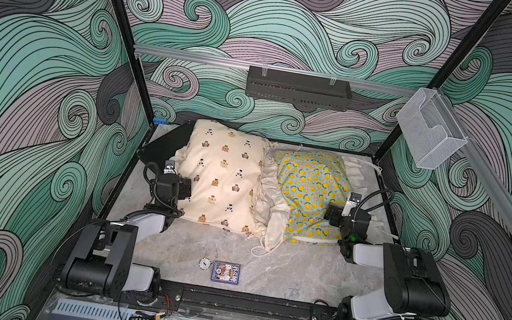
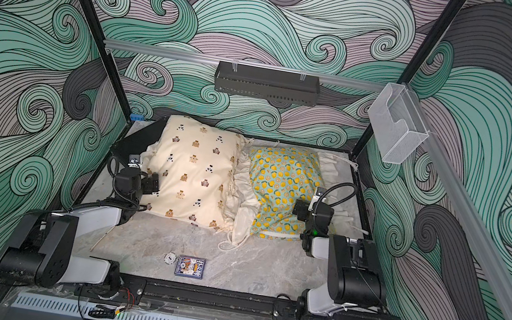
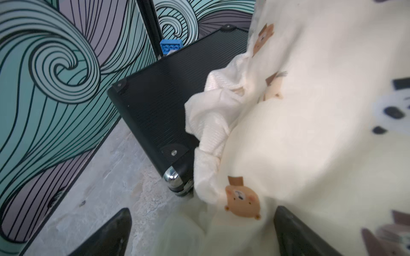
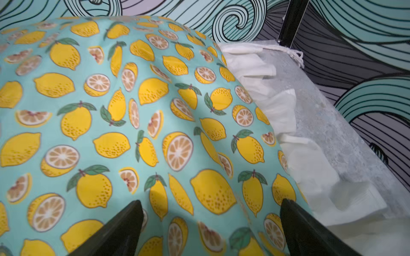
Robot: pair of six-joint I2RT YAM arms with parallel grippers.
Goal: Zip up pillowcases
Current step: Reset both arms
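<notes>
Top views: stone-patterned counter point(image 1: 292, 271), walled in by a wave mural.

Far left corner: flat black case point(image 1: 159, 147), with a blue brick point(image 1: 158, 121) just behind it by the frame post.

Left hand point(image 1: 186, 188) sits at the left edge of the bear pillowcase point(image 1: 220, 176). Left wrist view: its fingers point(image 3: 111, 235) stand wide apart, one over bare counter, the other over printed fabric. Contact with the fabric: cannot tell. A crumpled cream ruffle point(image 3: 210, 124) ahead of them drapes onto the case.

The bear pillowcase, cream and stuffed, lies partly over the case's right side.

Centre front, well apart from both pillows: white disc point(image 1: 204, 263) just beside a card deck point(image 1: 226, 272).

Lemon pillowcase point(image 1: 309, 190), mint-green, lies right of the bear one; bunched ruffles fill the space between them.

Right hand point(image 1: 329, 213) is at the lemon pillowcase's right side. Right wrist view: fingers point(image 4: 124, 230) wide apart over the lemon print, clamped on nothing.
</notes>
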